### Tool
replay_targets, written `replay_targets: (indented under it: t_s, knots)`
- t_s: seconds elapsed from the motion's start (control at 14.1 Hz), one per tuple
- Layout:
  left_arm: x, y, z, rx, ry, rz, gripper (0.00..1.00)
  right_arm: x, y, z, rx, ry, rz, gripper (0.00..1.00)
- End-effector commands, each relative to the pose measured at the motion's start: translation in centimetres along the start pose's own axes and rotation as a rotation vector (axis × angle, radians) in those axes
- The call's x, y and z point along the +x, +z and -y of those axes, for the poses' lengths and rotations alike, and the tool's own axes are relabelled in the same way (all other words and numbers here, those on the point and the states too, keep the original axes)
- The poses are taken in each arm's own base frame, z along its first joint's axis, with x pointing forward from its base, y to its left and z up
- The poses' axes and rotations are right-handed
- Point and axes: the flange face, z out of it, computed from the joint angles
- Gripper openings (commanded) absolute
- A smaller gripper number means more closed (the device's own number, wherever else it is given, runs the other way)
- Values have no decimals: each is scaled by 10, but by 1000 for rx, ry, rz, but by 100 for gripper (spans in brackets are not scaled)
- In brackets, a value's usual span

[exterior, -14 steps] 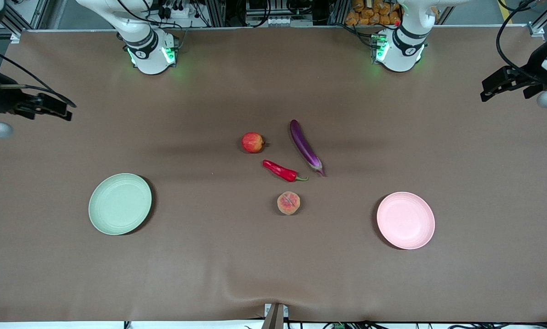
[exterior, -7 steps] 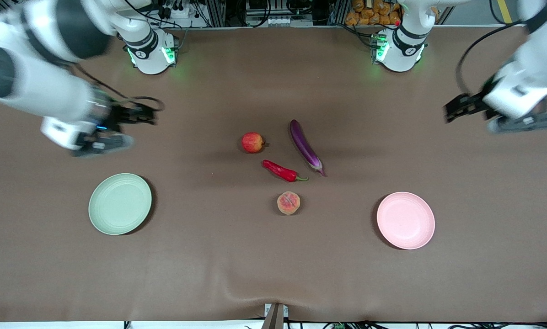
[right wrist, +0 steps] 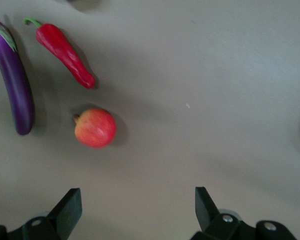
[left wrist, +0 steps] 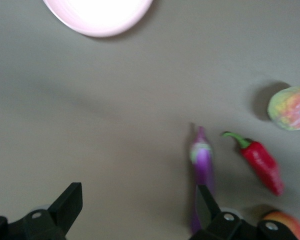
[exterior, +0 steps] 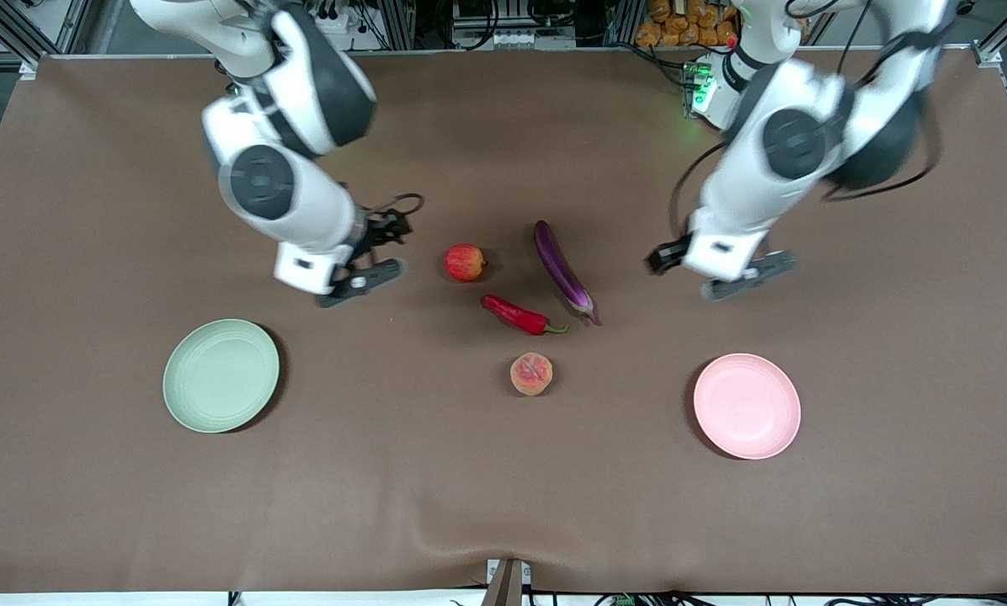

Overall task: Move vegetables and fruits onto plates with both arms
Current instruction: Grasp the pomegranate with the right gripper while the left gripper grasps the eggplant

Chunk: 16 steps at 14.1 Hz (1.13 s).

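The red apple [exterior: 465,262], purple eggplant [exterior: 562,271], red chili [exterior: 516,315] and peach [exterior: 531,374] lie together at the table's middle. The green plate [exterior: 221,375] sits toward the right arm's end and the pink plate [exterior: 747,406] toward the left arm's end; both are bare. My right gripper [exterior: 362,284] hangs open and empty over bare cloth beside the apple [right wrist: 95,127]. My left gripper [exterior: 743,279] hangs open and empty over bare cloth beside the eggplant [left wrist: 202,170]. The left wrist view also shows the chili [left wrist: 260,160], the peach [left wrist: 290,107] and the pink plate [left wrist: 97,15].
A brown cloth [exterior: 503,471] covers the whole table, with a small wrinkle near its front edge [exterior: 436,526]. The two arm bases [exterior: 280,101] stand along the edge farthest from the front camera. A metal bracket [exterior: 508,582] sits at the front edge.
Both arms have swung in from the table's two ends toward the middle, the right gripper to beside the apple, the left gripper to beside the eggplant. Nothing on the table has moved.
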Motion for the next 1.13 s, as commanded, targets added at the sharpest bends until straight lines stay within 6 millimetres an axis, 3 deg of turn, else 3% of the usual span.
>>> replay_targets:
  t_s: [0.0,0.14,0.28,0.42,0.57,0.85,0.99,1.06]
  knots:
    - [-19,46,-41,-37,-115,19,100,-16,52,12,-32,-35,-21,100]
    - [-39,81,-62,-23,-172,-15,100,-24,84,25,-37,-47,-72,100]
    - [-53,116,-79,-32,-229,-51,100,-28,102,21,-29,52,-100,100]
    - [-67,143,-90,-46,-264,-60,100,-33,115,36,-20,200,-124,100]
    - [-75,164,-95,-40,-272,-74,100,-39,131,45,-5,288,-171,100]
    - [-96,206,-105,-54,-263,-84,100,-53,167,38,30,315,-287,100]
    - [-101,218,-100,-31,-219,-113,99,-57,176,62,50,350,-302,100]
    - [-102,223,-97,-21,-199,-126,82,-57,181,71,65,369,-324,100]
